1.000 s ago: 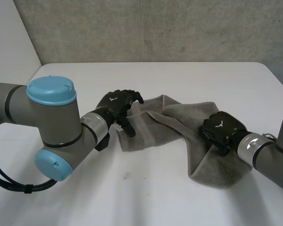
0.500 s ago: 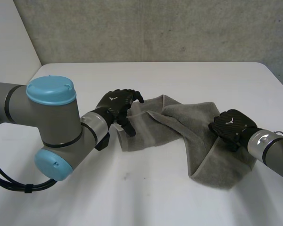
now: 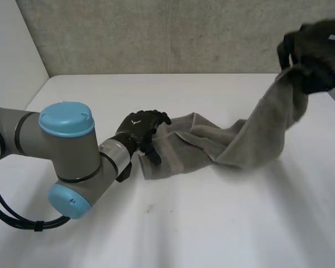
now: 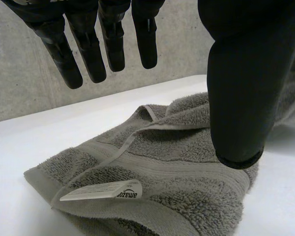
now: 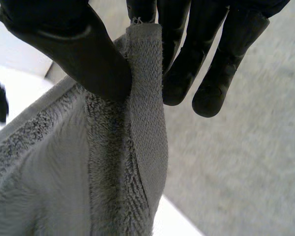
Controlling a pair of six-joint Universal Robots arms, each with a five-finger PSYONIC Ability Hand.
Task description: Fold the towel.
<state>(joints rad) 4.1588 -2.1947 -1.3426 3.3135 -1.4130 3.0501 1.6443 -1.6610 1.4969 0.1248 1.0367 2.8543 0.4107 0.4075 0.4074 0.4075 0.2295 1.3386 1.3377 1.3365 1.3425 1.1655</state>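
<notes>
Towel [image 3: 212,142], grey and thick, is stretched across the white desk [image 3: 212,223] with one end down and the other up in the air. The end nearest the left hand [image 3: 137,127] lies bunched and partly doubled over on the desk, and a white label [image 4: 101,191] is sewn in at its near edge. The left hand is released. It hangs just over that end with its fingers straight and spread and its thumb held apart, grasping nothing. From there the cloth runs flat along the desk, then rises steeply to the far right, where the right hand [image 3: 318,53] holds it high in front of the grey wall [image 3: 156,33]. The right hand is clamped on the towel. In its wrist view the thumb [image 5: 78,54] presses the woven hem [image 5: 145,98] against the fingers [image 5: 182,59], and the rest of the cloth hangs below the pinch.
</notes>
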